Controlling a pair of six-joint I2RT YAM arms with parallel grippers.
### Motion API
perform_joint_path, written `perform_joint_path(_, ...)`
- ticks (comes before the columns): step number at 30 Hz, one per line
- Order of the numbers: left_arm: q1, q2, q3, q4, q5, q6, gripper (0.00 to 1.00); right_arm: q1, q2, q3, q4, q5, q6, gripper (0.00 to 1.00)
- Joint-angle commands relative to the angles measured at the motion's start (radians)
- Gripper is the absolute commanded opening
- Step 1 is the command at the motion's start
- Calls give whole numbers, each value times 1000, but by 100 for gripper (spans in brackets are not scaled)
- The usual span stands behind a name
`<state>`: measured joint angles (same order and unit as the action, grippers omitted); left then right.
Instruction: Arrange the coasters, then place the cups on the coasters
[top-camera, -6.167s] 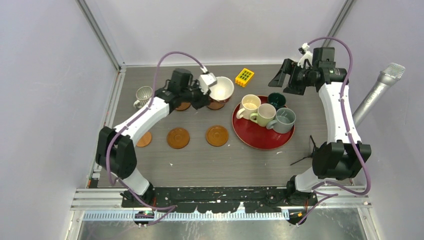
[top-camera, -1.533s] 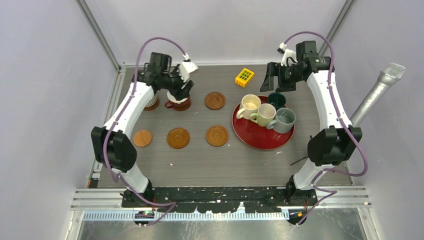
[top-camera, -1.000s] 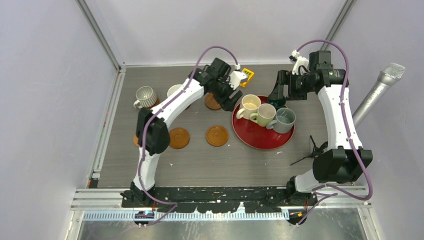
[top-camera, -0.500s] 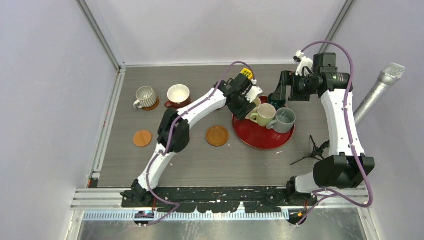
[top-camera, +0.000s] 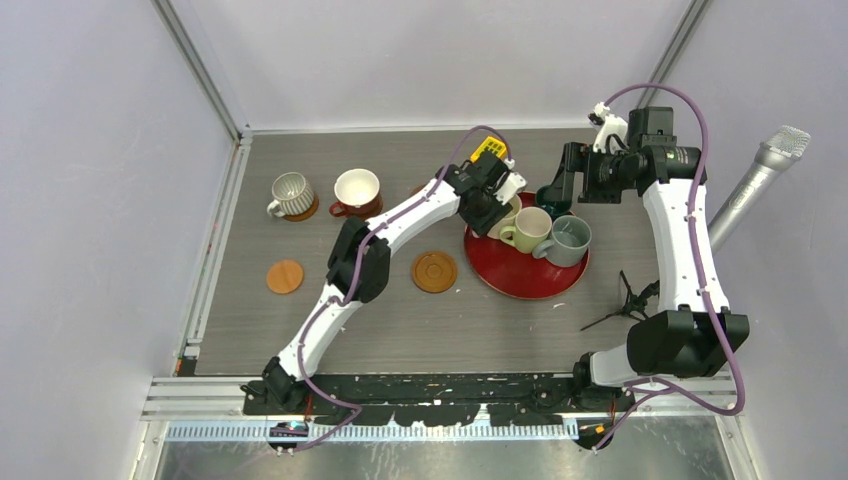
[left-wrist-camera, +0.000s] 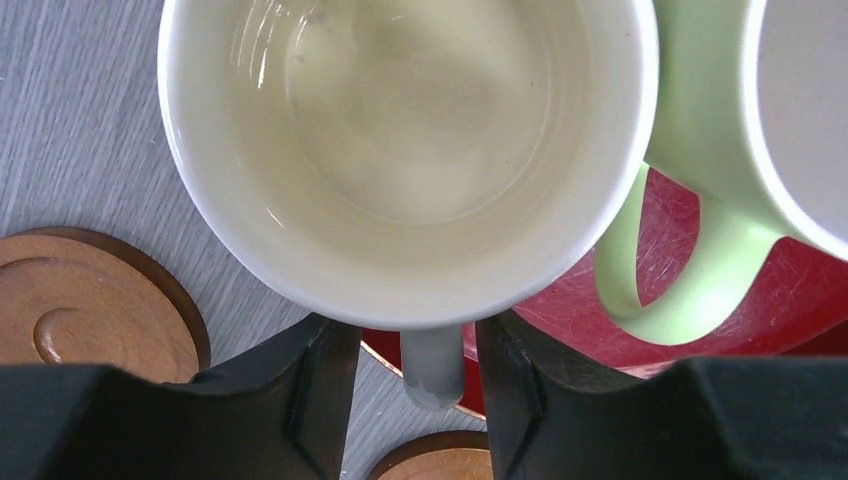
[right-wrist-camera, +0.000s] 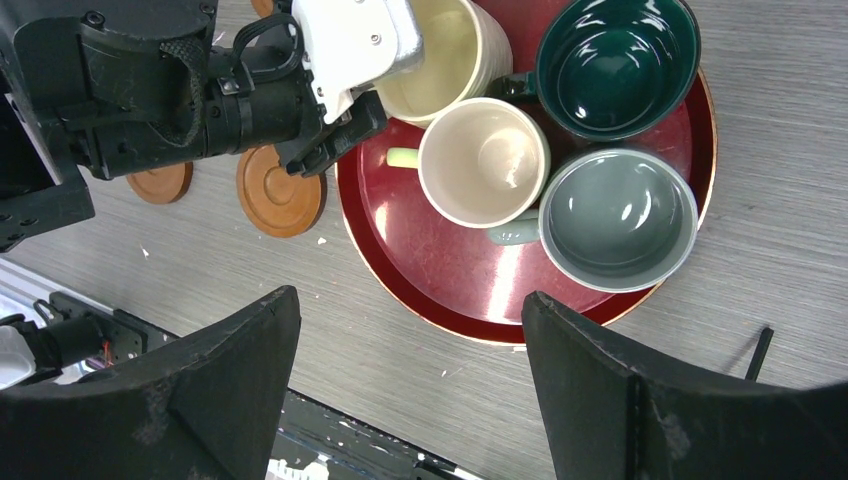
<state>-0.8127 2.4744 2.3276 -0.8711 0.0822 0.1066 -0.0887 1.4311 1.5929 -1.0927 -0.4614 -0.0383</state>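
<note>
With the left gripper's (left-wrist-camera: 418, 352) fingers (left-wrist-camera: 310, 390) part-spread astride the cream mug's (left-wrist-camera: 400, 150) handle at the red tray's (right-wrist-camera: 440, 270) left rim, I am not pinching yet; the right gripper (right-wrist-camera: 408, 303) is hovering spread wide. Two mugs (top-camera: 356, 188) are sitting on coasters (top-camera: 307, 211); four are waiting.

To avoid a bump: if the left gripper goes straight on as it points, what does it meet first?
Most likely the handle of the cream cup, which sits between the fingers of the left gripper; the cup wall lies beyond.
</note>
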Motion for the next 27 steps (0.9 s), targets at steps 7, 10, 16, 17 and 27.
perform_joint_path(7, -6, 26, 65, 51, -27, 9, 27, -9, -34, 10, 21, 5, 9, 86)
perform_joint_path(10, -6, 19, 71, 43, -16, 14, 19, -11, -32, 12, 20, 5, 6, 86)
perform_joint_path(16, -6, -46, 20, 83, -27, 41, 0, -11, -28, 17, 21, 3, 4, 86)
perform_joint_path(17, -5, -66, -2, 114, -39, 37, 0, -11, -28, 19, 22, 1, 3, 86)
perform_joint_path(27, -5, -302, -286, 448, -55, -20, 0, -11, -18, 26, 22, -10, 2, 86)
